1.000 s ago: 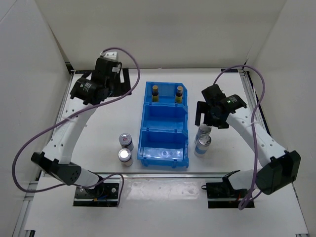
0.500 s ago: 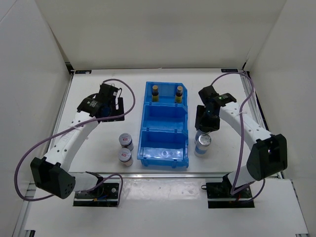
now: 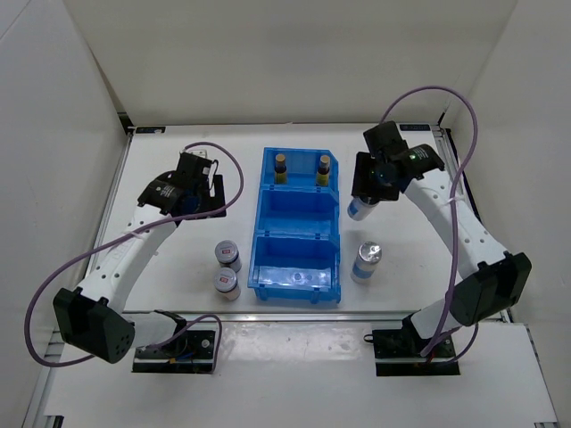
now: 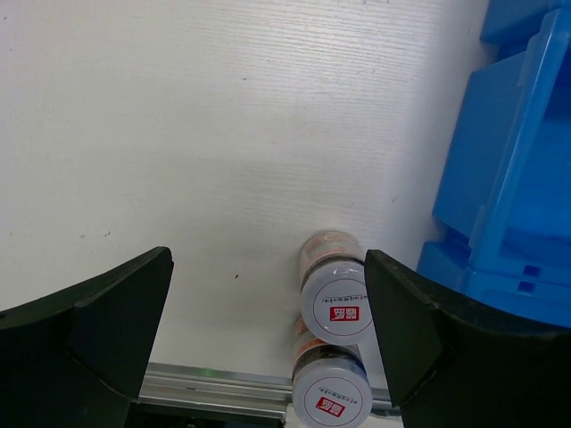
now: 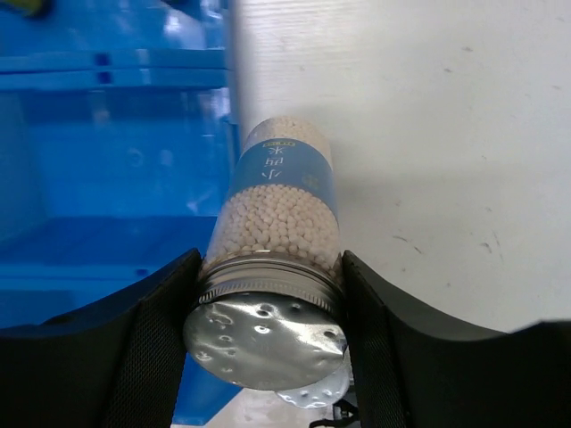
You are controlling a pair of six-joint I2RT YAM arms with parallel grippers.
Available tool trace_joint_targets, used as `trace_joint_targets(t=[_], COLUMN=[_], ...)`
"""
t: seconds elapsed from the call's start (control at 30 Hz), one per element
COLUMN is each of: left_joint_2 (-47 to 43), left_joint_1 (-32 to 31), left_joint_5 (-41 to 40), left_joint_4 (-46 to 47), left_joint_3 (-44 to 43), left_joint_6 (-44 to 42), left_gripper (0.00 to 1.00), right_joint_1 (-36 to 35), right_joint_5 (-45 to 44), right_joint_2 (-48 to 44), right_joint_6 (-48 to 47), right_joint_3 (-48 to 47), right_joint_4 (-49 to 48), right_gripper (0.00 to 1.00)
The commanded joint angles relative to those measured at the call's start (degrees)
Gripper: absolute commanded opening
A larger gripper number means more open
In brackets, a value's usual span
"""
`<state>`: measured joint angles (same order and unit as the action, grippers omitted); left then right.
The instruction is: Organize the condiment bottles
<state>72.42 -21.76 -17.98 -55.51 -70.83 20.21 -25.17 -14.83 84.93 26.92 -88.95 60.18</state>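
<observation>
The right gripper (image 5: 268, 303) clamps a bead-filled bottle (image 5: 281, 192), raised just beside the right wall of the bin (image 3: 295, 234). The left gripper (image 4: 268, 299) gapes left of the bin, above two jars (image 4: 337, 299).

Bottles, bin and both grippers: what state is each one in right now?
Right gripper: shut on the held bottle.
Held bottle: lid on, in the air beside the blue bin.
Second tall bottle: upright on the table, right of the bin.
Short jars: both upright, lidded, left of the bin.
Brown bottles: both upright, capped, in the bin's far compartment.
Blue bin: middle and near compartments empty.
Left gripper: open, empty.
</observation>
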Motion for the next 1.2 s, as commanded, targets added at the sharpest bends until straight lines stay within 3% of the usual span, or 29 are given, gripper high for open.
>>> trace_joint_targets(t=[0.0,0.27,0.53,1.17], left_joint_2=[-1.1,-0.5,1.0,2.1], left_joint_1=[0.4,0.4,0.4,0.4], left_joint_5=[0.7,-0.4,-0.4,-0.4], left_joint_4=[1.0,1.0,1.0,1.0], left_joint_3=[-0.5,-0.5,-1.0,-1.0], left_joint_6=[-0.1,-0.1,-0.6,-0.6], left_gripper=[1.0,1.0,1.0,1.0], right_joint_1=[-2.2,-9.1,-10.3,-10.3], right_joint_5=[4.4,6.2,6.8,10.0], right_joint_2=[0.1,16.3,28.2,26.1], right_joint_6=[-2.0,-3.7,-4.2,-5.3], right_joint_3=[-4.8,-18.7,-23.9,-23.5], right_joint_4=[-4.7,-4.7,-2.2,-1.6], right_gripper=[0.14,0.1,0.1,0.09])
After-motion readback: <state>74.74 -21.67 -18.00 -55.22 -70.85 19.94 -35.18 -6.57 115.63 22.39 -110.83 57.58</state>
